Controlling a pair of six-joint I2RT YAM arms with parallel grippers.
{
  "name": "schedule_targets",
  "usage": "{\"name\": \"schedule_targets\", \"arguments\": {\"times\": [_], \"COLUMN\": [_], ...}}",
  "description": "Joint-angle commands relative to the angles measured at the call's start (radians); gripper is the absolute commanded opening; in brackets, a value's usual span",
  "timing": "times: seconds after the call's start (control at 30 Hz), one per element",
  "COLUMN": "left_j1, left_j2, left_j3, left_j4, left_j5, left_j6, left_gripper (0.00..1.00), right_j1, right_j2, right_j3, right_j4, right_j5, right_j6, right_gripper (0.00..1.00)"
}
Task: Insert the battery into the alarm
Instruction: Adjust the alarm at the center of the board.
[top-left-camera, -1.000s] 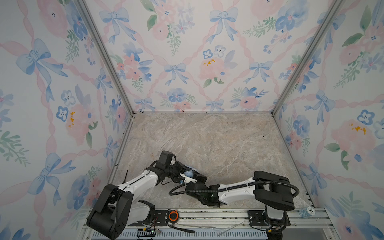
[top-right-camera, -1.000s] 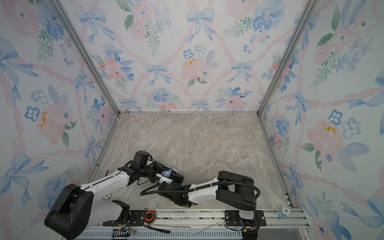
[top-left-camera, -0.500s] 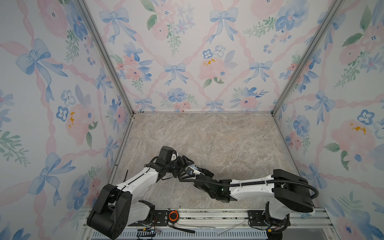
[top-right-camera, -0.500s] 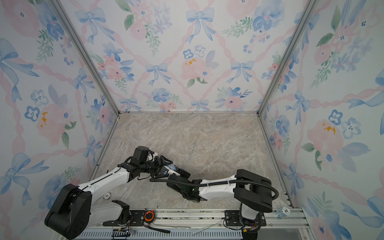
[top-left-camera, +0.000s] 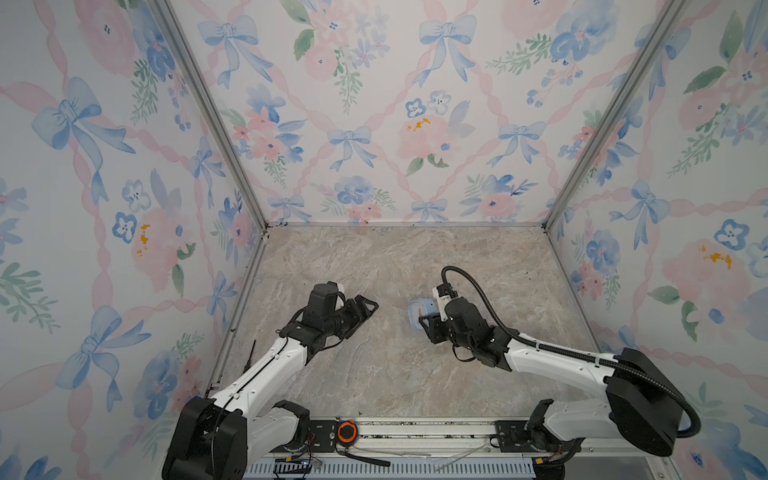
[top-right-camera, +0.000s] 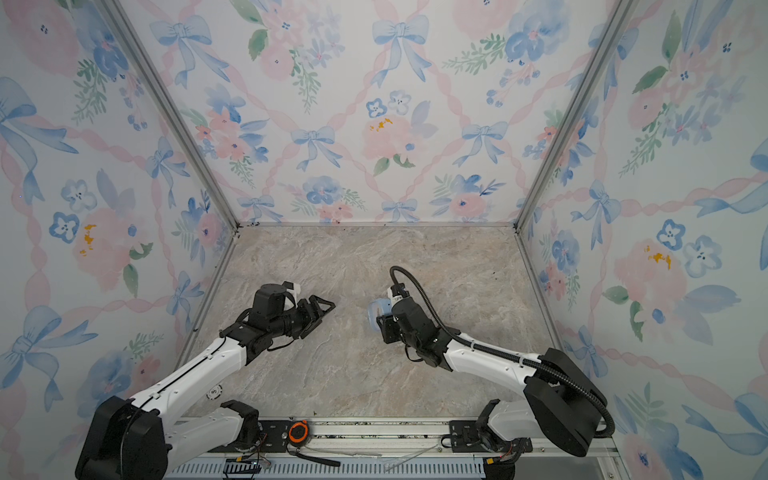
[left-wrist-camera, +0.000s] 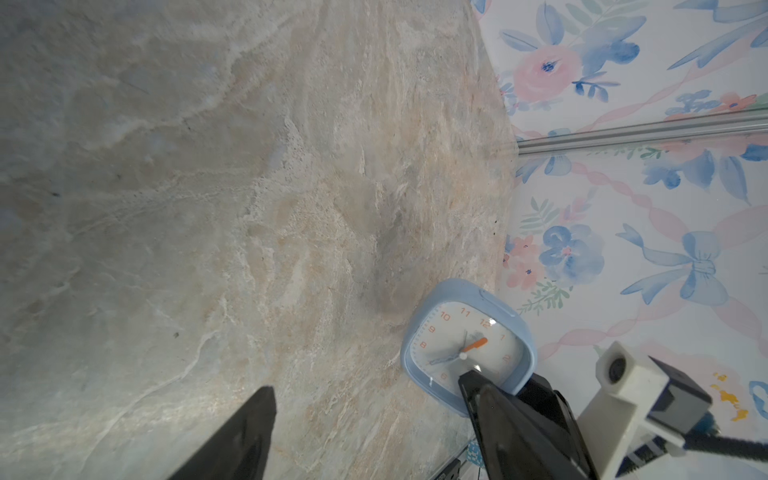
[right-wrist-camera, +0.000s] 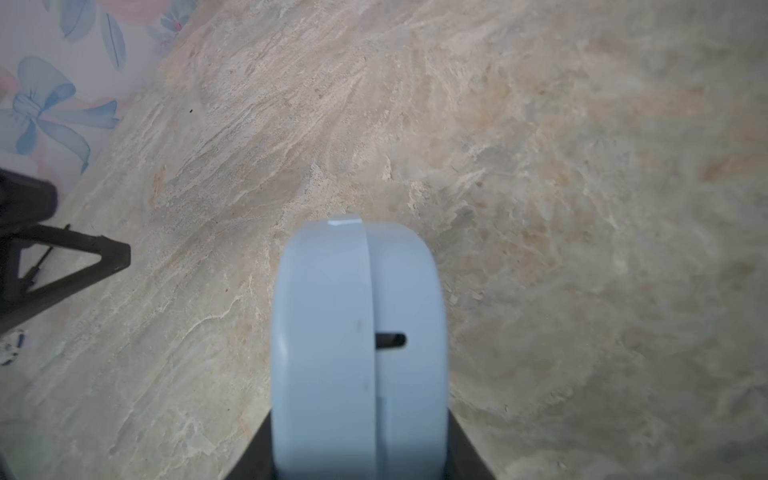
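the right pincer (top-left-camera: 424, 322) is clamped on the pale-blue alarm (top-left-camera: 417, 309), one finger on its face and one on its back, low over the middle of the tabletop (top-left-camera: 395, 374). the left pincer (top-left-camera: 368, 312) stands wide and empty, well apart from the alarm, tips pointing toward it.

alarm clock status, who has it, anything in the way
Right gripper shut on the alarm clock. Left gripper open, empty, apart from it. Battery not in sight; nothing between the grippers.

Smooth matt plastic alarm (right-wrist-camera: 324, 332), glossy face (left-wrist-camera: 457, 336); matt stone-look tabletop (top-left-camera: 395, 374)
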Motion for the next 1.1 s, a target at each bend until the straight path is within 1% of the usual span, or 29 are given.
{"name": "schedule_targets", "arguments": {"times": [0.0, 0.03, 0.2, 0.33, 0.37, 0.47, 0.57, 0.67, 0.7, 0.8, 0.83, 0.9, 1.07], "left_j1": [0.005, 0.006, 0.005, 0.006, 0.005, 0.005, 0.004, -0.006, -0.013, -0.030, -0.037, -0.047, -0.073], "left_j2": [0.035, 0.042, 0.079, 0.112, 0.115, 0.123, 0.138, 0.171, 0.186, 0.242, 0.261, 0.292, 0.343], "left_j3": [-0.036, -0.046, -0.087, -0.115, -0.117, -0.131, -0.144, -0.148, -0.148, -0.144, -0.144, -0.141, -0.132], "left_j4": [0.034, 0.045, 0.091, 0.120, 0.124, 0.132, 0.146, 0.166, 0.179, 0.212, 0.229, 0.253, 0.277], "left_j5": [0.001, 0.007, 0.010, 0.014, 0.014, 0.008, 0.005, -0.006, -0.009, -0.008, -0.006, -0.006, -0.006], "left_j6": [0.036, 0.037, 0.051, 0.050, 0.050, 0.050, 0.054, 0.063, 0.067, 0.068, 0.066, 0.057, 0.047], "left_gripper": [0.77, 0.77, 0.77, 0.75, 0.75, 0.75, 0.75, 0.75, 0.75, 0.73, 0.73, 0.72, 0.70], "right_j1": [-0.086, -0.100, -0.106, -0.099, -0.097, -0.089, -0.087, -0.100, -0.108, -0.130, -0.138, -0.149, -0.176], "right_j2": [0.035, 0.057, 0.199, 0.300, 0.341, 0.388, 0.419, 0.424, 0.419, 0.398, 0.391, 0.382, 0.387], "right_j3": [-0.024, -0.035, -0.025, -0.024, -0.024, -0.018, -0.013, -0.015, -0.013, -0.010, -0.006, 0.004, 0.019], "right_j4": [0.018, 0.065, 0.230, 0.386, 0.406, 0.423, 0.417, 0.372, 0.343, 0.257, 0.233, 0.179, 0.120], "right_j5": [-0.285, -0.341, -0.492, -0.538, -0.541, -0.544, -0.544, -0.537, -0.535, -0.520, -0.516, -0.507, -0.505], "right_j6": [0.321, 0.373, 0.552, 0.667, 0.684, 0.709, 0.708, 0.669, 0.647, 0.578, 0.555, 0.518, 0.461], "right_gripper": [0.00, 0.00, 0.00, 0.00, 0.00, 0.00, 0.00, 0.01, 0.04, 0.17, 0.19, 0.22, 0.26]}}
